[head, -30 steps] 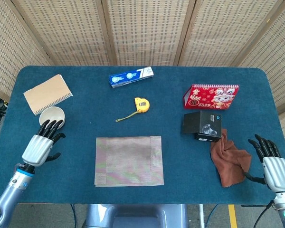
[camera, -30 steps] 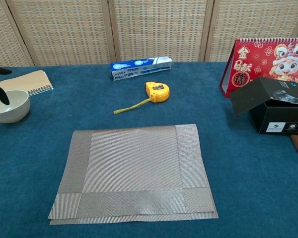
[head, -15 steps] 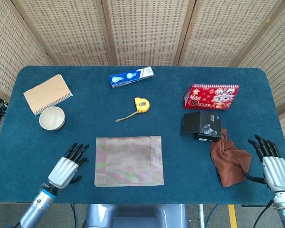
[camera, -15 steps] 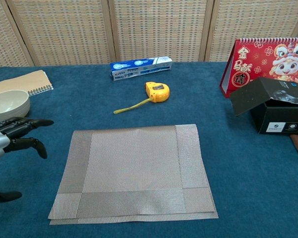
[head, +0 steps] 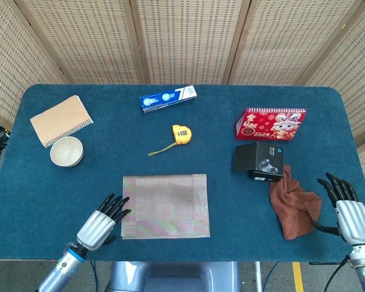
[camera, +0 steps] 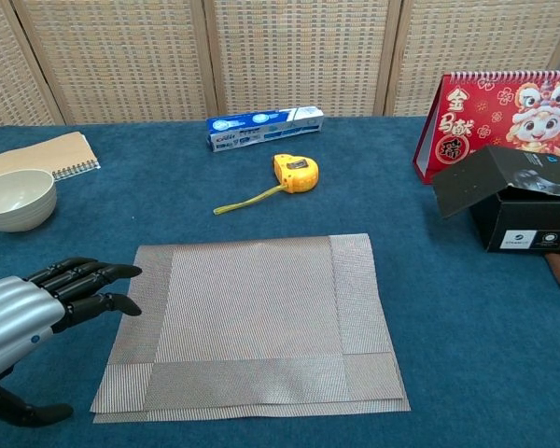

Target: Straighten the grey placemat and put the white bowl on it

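Observation:
The grey placemat [head: 165, 205] [camera: 252, 322] lies folded near the table's front edge, one end doubled over the rest. The white bowl [head: 67, 151] [camera: 16, 199] stands upright at the left, beside a notebook and well away from the mat. My left hand [head: 101, 221] [camera: 37, 303] hovers open just off the mat's left edge, fingertips reaching toward it and holding nothing. My right hand [head: 346, 208] is open at the far right front, fingers spread, next to a brown cloth; the chest view does not show it.
A tan spiral notebook [head: 60, 120] lies behind the bowl. A blue box [head: 168, 98], a yellow tape measure [head: 181, 134], a red calendar [head: 271, 123] and a black box [head: 259, 160] sit behind the mat. The brown cloth [head: 295, 205] lies at the right.
My left hand has left the bowl, swinging back toward the front edge and then right to the placemat's left side. Bowl, mat and right hand have stayed put.

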{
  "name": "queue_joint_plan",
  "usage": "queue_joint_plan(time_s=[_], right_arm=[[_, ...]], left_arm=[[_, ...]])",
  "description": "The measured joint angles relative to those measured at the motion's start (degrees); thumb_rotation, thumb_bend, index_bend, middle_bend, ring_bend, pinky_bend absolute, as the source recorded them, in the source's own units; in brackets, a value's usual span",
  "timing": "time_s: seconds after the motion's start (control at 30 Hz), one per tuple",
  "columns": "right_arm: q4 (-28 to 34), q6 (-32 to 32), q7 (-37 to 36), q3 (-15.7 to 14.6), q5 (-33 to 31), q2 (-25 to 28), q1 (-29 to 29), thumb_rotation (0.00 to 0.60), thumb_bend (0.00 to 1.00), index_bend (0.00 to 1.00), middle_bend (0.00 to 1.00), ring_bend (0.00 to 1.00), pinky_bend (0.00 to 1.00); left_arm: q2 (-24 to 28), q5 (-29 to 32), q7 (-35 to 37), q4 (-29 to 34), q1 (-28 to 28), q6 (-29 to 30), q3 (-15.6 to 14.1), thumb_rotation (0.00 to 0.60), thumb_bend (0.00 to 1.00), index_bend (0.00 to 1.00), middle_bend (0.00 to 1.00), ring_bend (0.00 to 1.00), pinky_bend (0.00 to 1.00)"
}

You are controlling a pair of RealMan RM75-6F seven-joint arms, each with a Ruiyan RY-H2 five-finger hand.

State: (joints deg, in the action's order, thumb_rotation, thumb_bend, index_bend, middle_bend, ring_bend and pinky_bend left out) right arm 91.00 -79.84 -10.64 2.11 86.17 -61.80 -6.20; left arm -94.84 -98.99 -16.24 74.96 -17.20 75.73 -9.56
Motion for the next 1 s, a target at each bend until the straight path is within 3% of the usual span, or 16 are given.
queue_joint_plan(time_s=[0.37,0.5,1.0], right_arm=[[0.1,-0.1,-1.2,0.1,0.1,0.3,0.0,0.6,0.08,0.14,0.0,0.0,0.0],[0.1,-0.1,-1.2,0.0,0.1,0.3,0.0,0.6,0.08,0.14,0.0,0.0,0.0],[0.4,-0.2,-1.5,0.0,0.2,0.5,0.1,0.6,0.08,0.14,0.0,0.0,0.0]], left_arm=[[-2.5,1.2,0.0,-1.9,0.5,-0.7,1.2,0.6,0.15,0.23,0.0,0.0,0.0],[-3.5,1.0,0.4,-2.6,0.6,-0.6,1.4,0.6,0.22,0.24,0.0,0.0,0.0],[-5.0,1.1,-0.1,-2.9,0.6,-1.1,2.0,0.6,0.23,0.25,0.0,0.0,0.0]])
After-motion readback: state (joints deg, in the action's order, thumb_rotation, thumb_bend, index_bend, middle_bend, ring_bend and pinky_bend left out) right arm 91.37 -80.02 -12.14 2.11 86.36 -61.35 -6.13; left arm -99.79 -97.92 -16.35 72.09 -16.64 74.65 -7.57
